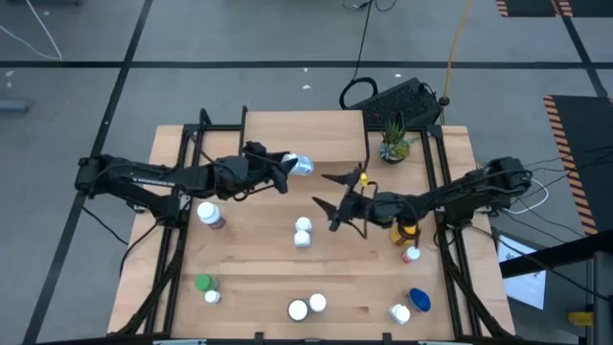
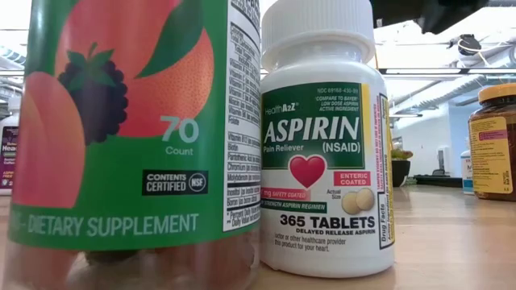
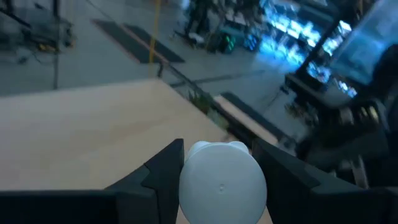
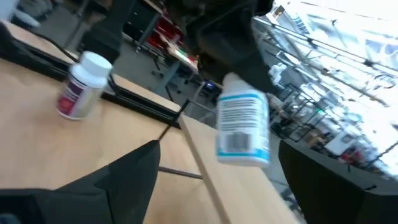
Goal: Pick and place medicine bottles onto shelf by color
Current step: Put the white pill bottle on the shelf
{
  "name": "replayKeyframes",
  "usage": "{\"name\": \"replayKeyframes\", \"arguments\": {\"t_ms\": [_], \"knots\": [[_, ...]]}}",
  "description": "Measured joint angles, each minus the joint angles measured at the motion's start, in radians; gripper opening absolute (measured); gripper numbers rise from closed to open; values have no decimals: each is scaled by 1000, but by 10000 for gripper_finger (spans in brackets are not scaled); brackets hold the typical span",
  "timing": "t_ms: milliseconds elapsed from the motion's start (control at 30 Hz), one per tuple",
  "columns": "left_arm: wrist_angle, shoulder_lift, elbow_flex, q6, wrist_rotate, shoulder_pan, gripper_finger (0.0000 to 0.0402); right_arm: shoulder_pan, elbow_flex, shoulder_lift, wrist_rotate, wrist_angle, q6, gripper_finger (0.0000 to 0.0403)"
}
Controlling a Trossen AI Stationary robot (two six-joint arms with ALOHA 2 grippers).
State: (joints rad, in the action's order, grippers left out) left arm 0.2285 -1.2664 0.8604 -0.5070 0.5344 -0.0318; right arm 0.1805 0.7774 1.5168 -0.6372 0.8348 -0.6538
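My left gripper [image 1: 287,172] is over the shelf [image 1: 306,129], a light-wood board on thin black legs at the table's far middle. It is shut on a white medicine bottle with a blue-and-white label [image 1: 301,165]. My right gripper [image 1: 332,201] stands open just to the right of it, in front of the shelf's near edge, with nothing between its fingers. Other bottles stand on the table: a pink-labelled one [image 1: 209,214], two white ones [image 1: 303,231], a green one [image 1: 203,284] and an amber one [image 1: 407,230]. My left gripper pinches the white bottle's sides [image 3: 186,180] between its two fingers [image 3: 163,174], which reach out about level from the table's left. One round white end of the bottle [image 3: 222,185] faces the wrist camera. The bottle [image 4: 242,127] is lifted clear above the shelf board [image 4: 208,171].
A small potted plant [image 1: 393,144] stands at the far right by the shelf. Near the front edge are two white bottles [image 1: 306,308], a blue one [image 1: 419,300] and a white one [image 1: 400,312]. A green supplement bottle [image 2: 129,121] and an aspirin bottle [image 2: 322,153] fill the low view.
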Motion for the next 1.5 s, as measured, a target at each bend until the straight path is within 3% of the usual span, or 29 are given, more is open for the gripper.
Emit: {"name": "replayKeyframes", "arguments": {"t_ms": [200,467,633,933,1167,1300,1500], "knots": [[11,-24,0,-12,11,-7,189,-49,91,107,-68,74,-124,334],[30,-24,0,-11,17,-8,179,-120,144,204,-25,81,-46,327],[39,-24,0,10,18,-14,188,-166,148,222,-49,78,-41,283],[60,-41,0,31,24,-36,189,-196,146,223,-50,72,58,153],[71,-55,0,39,22,-46,198,-194,145,221,-51,69,77,156],[89,-59,0,150,-26,-46,215,-188,146,212,-13,31,83,162],[135,-76,0,348,-180,-46,246,-187,146,168,97,-1,162,127]]}}
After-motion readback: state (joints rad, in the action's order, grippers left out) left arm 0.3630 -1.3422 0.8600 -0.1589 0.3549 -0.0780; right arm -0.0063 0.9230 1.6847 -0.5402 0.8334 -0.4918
